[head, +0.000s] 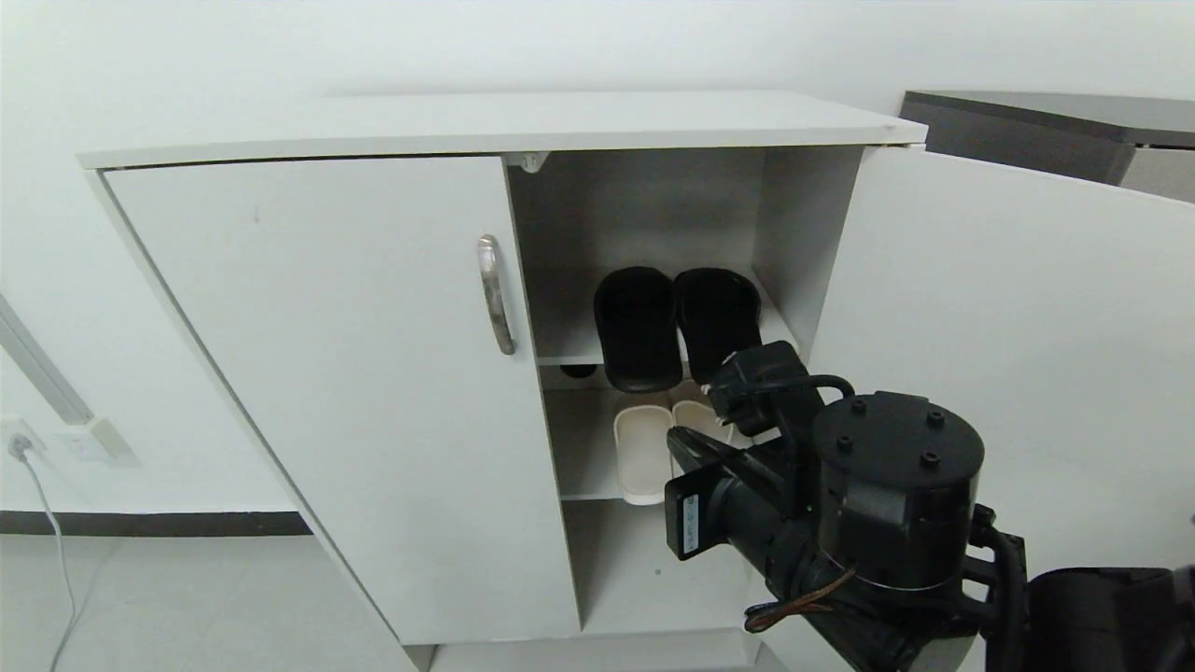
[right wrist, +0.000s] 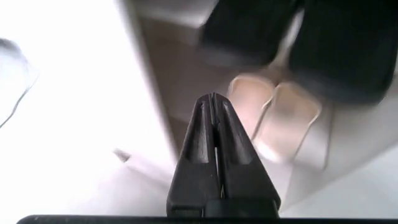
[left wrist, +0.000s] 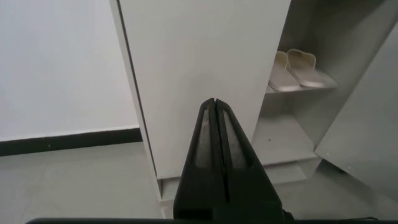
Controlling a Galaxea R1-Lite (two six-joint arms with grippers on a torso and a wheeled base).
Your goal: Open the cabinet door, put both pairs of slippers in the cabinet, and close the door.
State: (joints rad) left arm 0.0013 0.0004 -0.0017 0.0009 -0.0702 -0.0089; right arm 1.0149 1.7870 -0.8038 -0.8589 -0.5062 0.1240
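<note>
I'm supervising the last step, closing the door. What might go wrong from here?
The black slippers overhang their shelf's front edge, as do the white slippers, so the open door may catch them. The right gripper sits before the opening, in the door's likely swing path.

- A plain white wall (head: 187,56) is stretching across the back of the room under soft, even light.
- A dark skirting strip (head: 149,523) is running along its foot, meeting a pale floor (head: 187,597).
- On the left, a white cable duct (head: 37,364) is slanting down the wall to a small white box (head: 93,439).
- A socket (head: 19,443) just beside the box is holding a plug, and a grey cable (head: 61,560) is hanging from it towards the floor.
- At the far right, a grey piece of furniture (head: 1027,140) is standing against the wall.
</note>
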